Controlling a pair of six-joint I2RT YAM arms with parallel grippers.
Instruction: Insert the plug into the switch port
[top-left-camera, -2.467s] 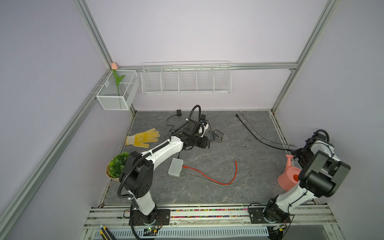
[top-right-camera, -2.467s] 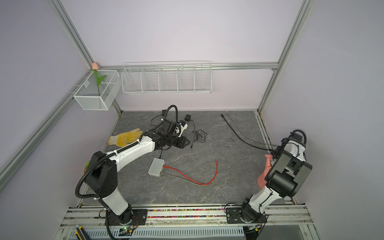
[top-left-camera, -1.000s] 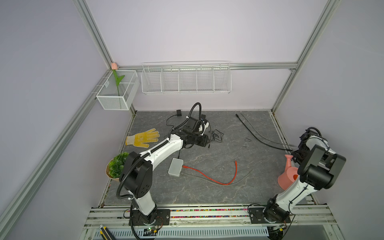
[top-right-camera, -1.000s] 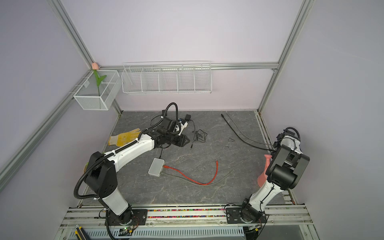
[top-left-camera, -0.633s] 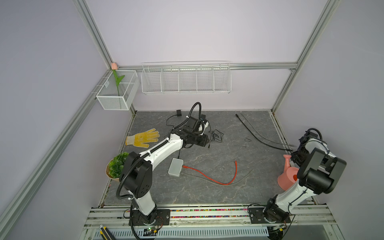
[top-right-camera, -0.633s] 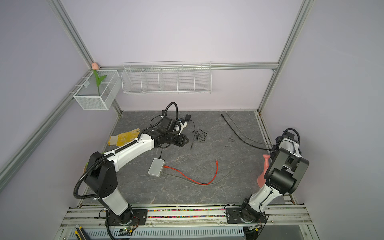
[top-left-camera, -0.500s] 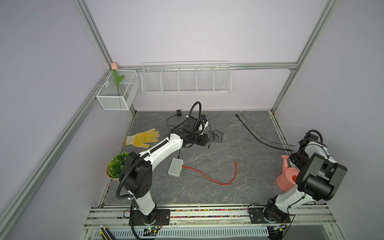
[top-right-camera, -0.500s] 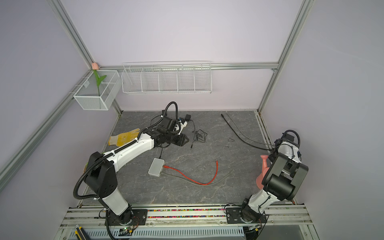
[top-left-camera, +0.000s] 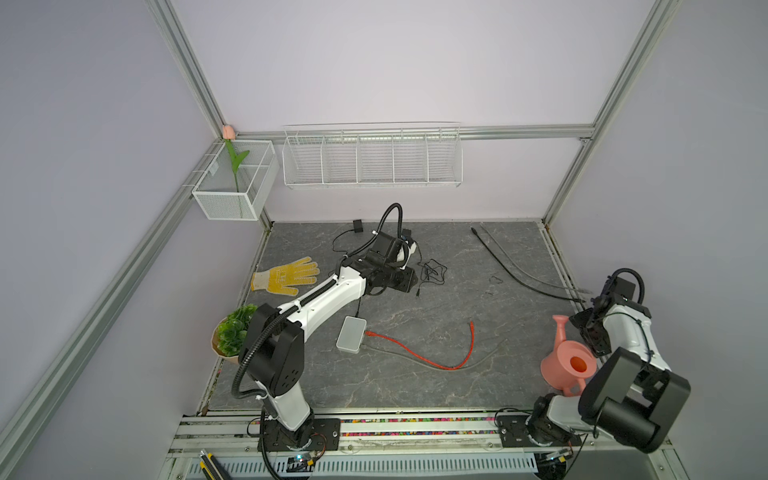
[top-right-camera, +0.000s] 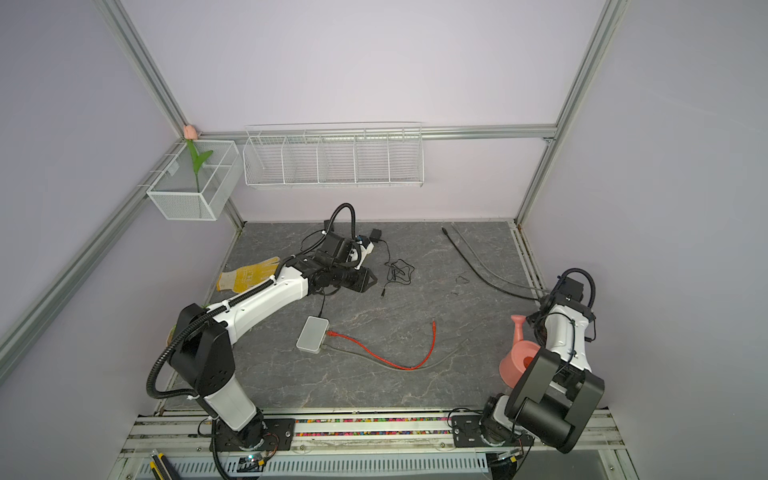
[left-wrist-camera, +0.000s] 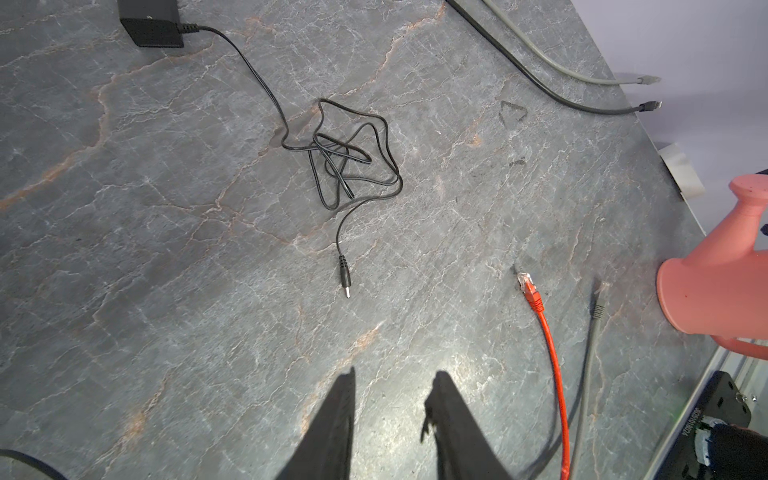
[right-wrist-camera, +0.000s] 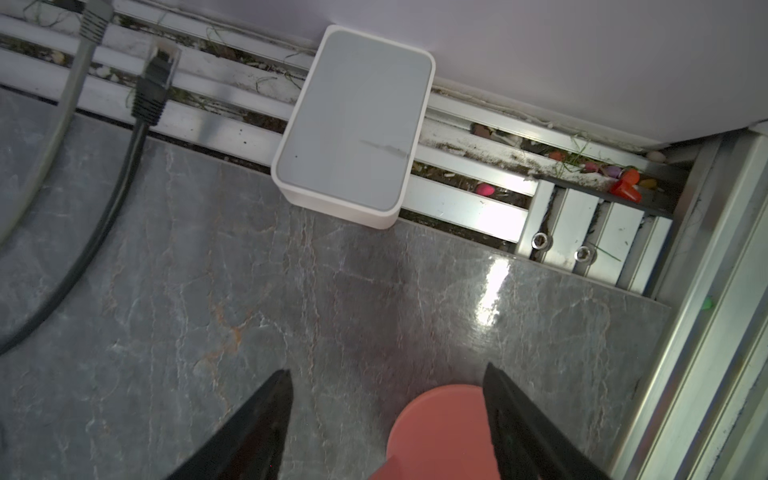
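Switch (top-left-camera: 351, 340) lies left of centre, with the left jaws farther back, slightly apart and empty. Red plug (top-left-camera: 471, 323) lies loose right of centre. Right jaws gape empty over the can (top-left-camera: 559, 372), so grasping and insertion remain.

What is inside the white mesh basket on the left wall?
An artificial tulip stands in the mesh basket, green stem inside, pink bud above the rim. Nothing else shows through the mesh, but its front wall veils the floor, so small items could be hidden.
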